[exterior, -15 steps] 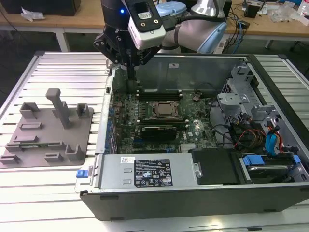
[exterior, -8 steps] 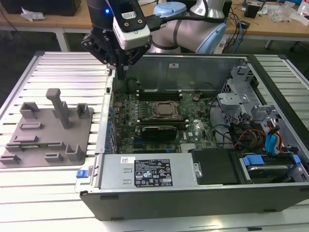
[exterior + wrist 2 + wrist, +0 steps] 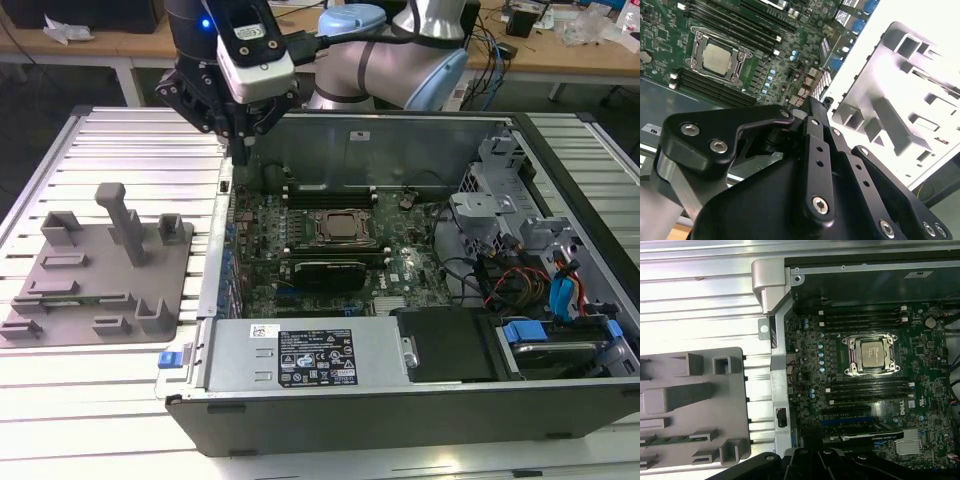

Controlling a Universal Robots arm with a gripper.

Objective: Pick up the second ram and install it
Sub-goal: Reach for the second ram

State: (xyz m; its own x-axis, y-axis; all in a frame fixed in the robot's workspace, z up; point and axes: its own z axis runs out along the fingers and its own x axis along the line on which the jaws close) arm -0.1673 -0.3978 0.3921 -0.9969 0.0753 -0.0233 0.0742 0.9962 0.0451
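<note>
Nearest, the open black steel case (image 3: 400, 425) lies on the ribbed aluminium tabletop (image 3: 110, 140), green motherboard (image 3: 262, 240) bared. Beside it, on the exterior view's left, a blocky grey plastic fixture (image 3: 100, 265) carries the second ram (image 3: 665, 440), a thin green strip seated in one slot in the first wrist view. Farther back the black tool (image 3: 240, 150) hangs clenched, tips together, above the case's corner.
</note>
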